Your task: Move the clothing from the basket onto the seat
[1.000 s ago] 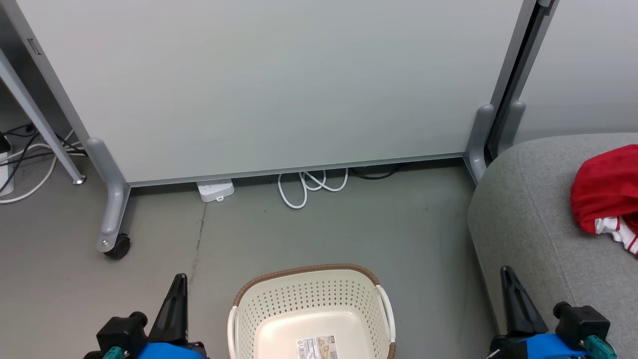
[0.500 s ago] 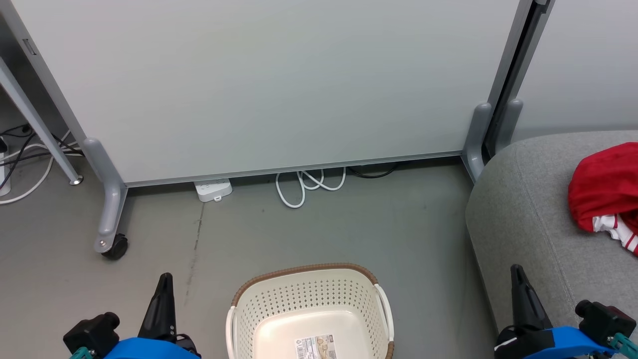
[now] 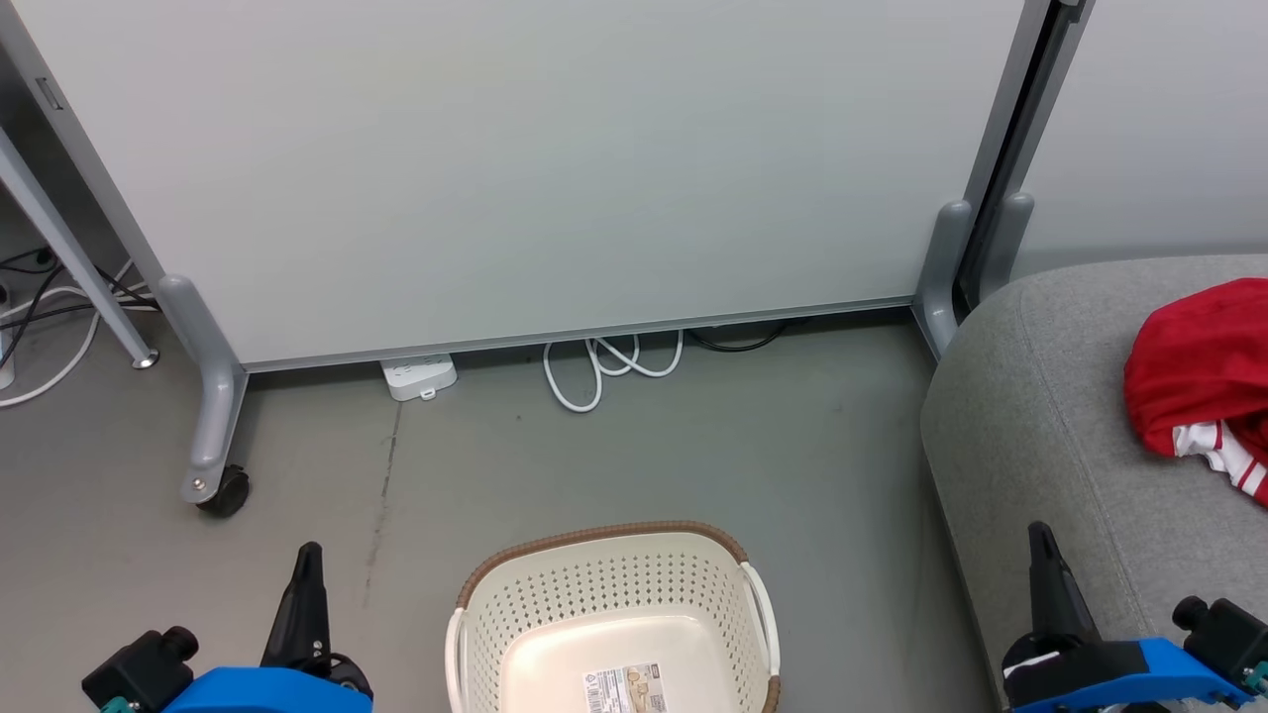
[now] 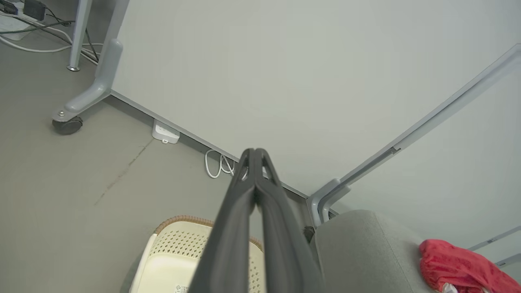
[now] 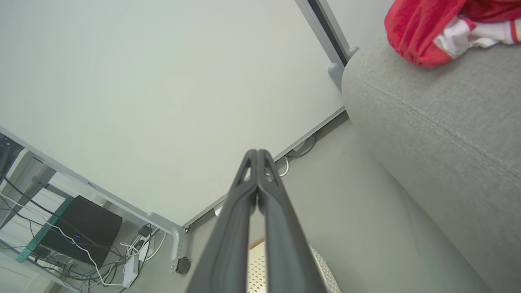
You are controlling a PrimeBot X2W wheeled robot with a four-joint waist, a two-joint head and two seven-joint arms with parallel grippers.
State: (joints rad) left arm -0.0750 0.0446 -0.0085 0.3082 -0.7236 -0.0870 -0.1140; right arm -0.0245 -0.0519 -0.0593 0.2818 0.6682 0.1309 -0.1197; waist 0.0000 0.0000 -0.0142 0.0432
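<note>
Behind basket (image 3: 604, 586): wheeled partition (image 3: 495, 168), white cable (image 3: 594, 374), power strip (image 3: 418, 376). Clothing (image 3: 1194, 361) on seat (image 3: 1050, 446). Left hand (image 3: 308, 553), right hand (image 3: 1039, 535) clenched, empty.

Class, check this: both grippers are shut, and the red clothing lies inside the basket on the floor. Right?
No: the head view shows the clothing on the seat, not inside the basket. The left gripper and right gripper are indeed shut.
</note>
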